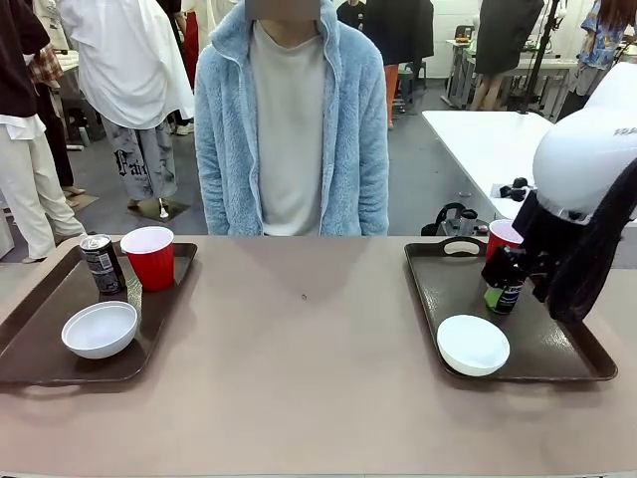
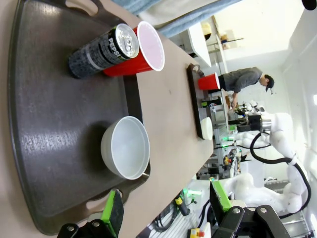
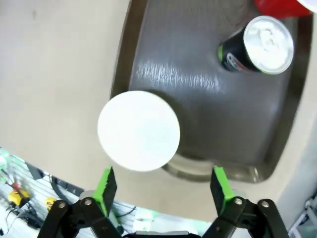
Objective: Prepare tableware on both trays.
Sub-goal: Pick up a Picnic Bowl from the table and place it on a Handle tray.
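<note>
Across the beige table (image 1: 309, 388) stands a person in a fluffy light-blue jacket (image 1: 224, 129), arms down, taking no part.

On the robot's left sits the left tray (image 1: 40, 339), dark brown with a raised rim. A dark drink can (image 1: 102, 264) stands upright at its far end, just beside a red cup (image 1: 149, 257) with a white inside; from the front they look close enough to touch, but I cannot be sure. A small white bowl (image 1: 100, 330) sits nearer the robot, apart from both. From the left wrist camera the same tray (image 2: 44, 148) lies below the left end effector (image 2: 166, 206), whose green-padded fingers are spread wide with nothing between them; bowl (image 2: 126, 147), can (image 2: 101, 50) and cup (image 2: 138, 49) all lie past the fingertips.

The right tray (image 1: 557, 354) lies on the robot's right, handle slot at the far end. The white right arm (image 1: 587, 149) reaches in over it, and its black wrist hides most of the second red cup (image 1: 501, 237) and part of a dark can with a green band (image 1: 503, 297). The second white bowl (image 1: 473, 345) rests at the tray's near-left corner. Seen from the right wrist, the right end effector (image 3: 163, 186) hangs open and empty above this tray (image 3: 198, 94), its pads well apart, the bowl (image 3: 138, 130) just beyond them and the can's silver top (image 3: 267, 44) further on, beside a sliver of red cup (image 3: 277, 7).
</note>
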Action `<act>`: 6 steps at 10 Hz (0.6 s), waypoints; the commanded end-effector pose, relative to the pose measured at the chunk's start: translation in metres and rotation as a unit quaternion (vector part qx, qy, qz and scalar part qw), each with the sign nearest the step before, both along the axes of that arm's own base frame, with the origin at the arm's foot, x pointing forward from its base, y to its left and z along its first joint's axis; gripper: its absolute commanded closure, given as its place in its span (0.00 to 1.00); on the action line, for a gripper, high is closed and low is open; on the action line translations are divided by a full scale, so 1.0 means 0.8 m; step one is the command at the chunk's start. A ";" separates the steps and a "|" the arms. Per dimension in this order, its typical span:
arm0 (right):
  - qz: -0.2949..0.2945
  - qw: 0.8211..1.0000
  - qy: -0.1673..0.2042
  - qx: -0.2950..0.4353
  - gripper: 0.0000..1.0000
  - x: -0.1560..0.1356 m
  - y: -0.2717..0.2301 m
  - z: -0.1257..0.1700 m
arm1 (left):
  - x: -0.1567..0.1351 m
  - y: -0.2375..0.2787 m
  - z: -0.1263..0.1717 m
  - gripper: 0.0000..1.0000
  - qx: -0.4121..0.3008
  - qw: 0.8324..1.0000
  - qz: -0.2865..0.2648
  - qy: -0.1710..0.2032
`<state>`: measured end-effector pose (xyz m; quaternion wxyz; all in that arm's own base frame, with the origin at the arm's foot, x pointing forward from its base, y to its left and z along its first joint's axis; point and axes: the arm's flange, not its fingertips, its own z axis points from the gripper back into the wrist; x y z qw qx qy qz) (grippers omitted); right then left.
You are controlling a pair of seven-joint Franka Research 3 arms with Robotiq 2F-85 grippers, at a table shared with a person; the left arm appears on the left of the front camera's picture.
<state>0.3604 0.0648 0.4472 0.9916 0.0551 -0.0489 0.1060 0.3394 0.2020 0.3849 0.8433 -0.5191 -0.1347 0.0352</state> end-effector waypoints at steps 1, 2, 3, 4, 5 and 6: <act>-0.022 1.000 0.002 -0.011 0.00 -0.022 0.007 0.023 | -0.002 0.003 0.001 0.07 -0.003 1.000 -0.003 -0.009; -0.058 0.998 0.004 -0.010 0.00 -0.031 0.014 0.033 | -0.002 0.003 0.001 0.07 -0.003 1.000 -0.003 -0.009; -0.008 1.000 -0.001 0.000 0.00 -0.013 0.003 0.016 | -0.002 0.003 0.001 0.07 -0.003 1.000 -0.003 -0.009; -0.008 1.000 -0.001 0.000 0.00 -0.013 0.003 0.016 | -0.002 0.003 0.001 0.07 -0.003 1.000 -0.003 -0.009; -0.008 1.000 -0.001 0.000 0.00 -0.013 0.003 0.016 | -0.002 0.003 0.001 0.07 -0.003 1.000 -0.003 -0.009; -0.008 1.000 -0.001 0.000 0.00 -0.013 0.003 0.016 | -0.002 0.003 0.001 0.07 -0.003 1.000 -0.003 -0.009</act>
